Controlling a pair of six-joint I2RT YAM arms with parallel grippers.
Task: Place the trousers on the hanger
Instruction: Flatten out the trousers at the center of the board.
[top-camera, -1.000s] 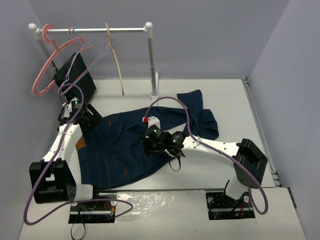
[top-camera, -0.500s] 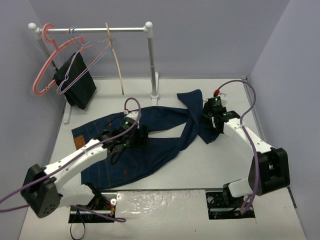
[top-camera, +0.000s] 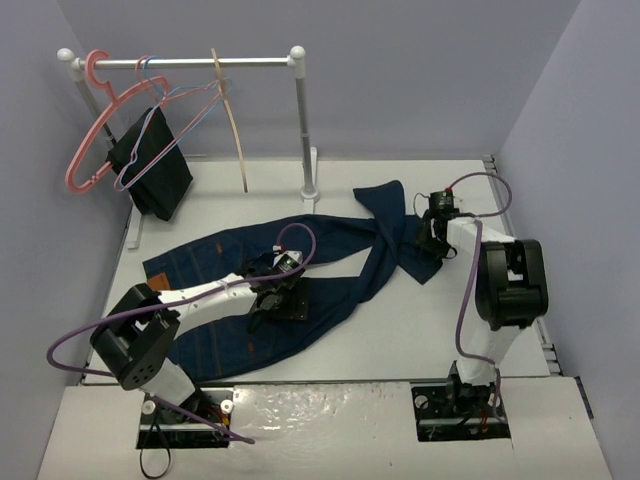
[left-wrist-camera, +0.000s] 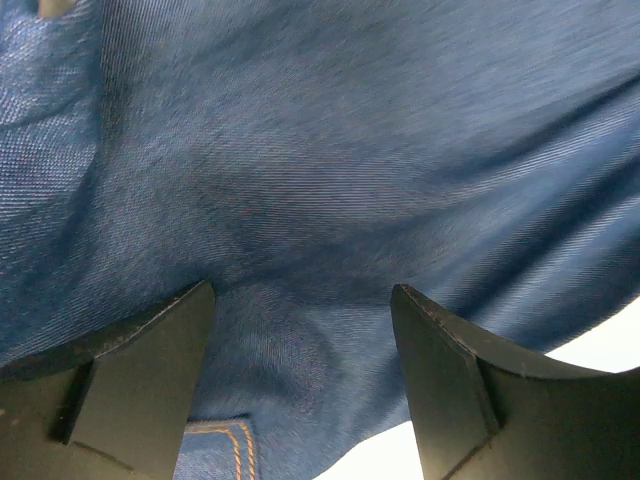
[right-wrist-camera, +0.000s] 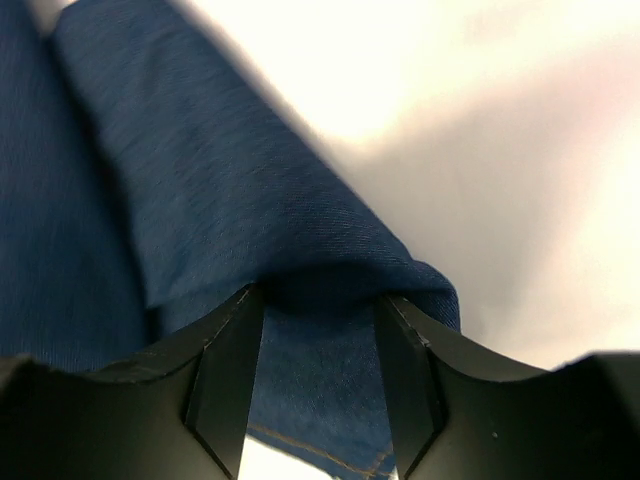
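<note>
The trousers (top-camera: 340, 240), dark navy jeans, lie spread across the table, waist at the left and leg ends at the right. My left gripper (top-camera: 283, 303) rests on their middle. In the left wrist view it (left-wrist-camera: 300, 335) stands open, its fingers pressed on flat denim (left-wrist-camera: 330, 150) beside an orange-stitched seam. My right gripper (top-camera: 432, 240) is at the leg ends. In the right wrist view it (right-wrist-camera: 318, 300) is partly open astride a fold of denim (right-wrist-camera: 200, 180) near the hem. The hanger (top-camera: 232, 120), tan wood, hangs edge-on from the rail, far from both grippers.
A white clothes rail (top-camera: 180, 61) on a post (top-camera: 303, 130) stands at the back left. It also carries a pink hanger (top-camera: 85, 150), thin wire hangers (top-camera: 170, 105) and a black cloth (top-camera: 155, 165). Grey walls close in on the left, back and right.
The left arm swung from the waist end to the middle of the trousers. The right arm went from the middle to the leg ends at the right. The jeans now lie more stretched out.
</note>
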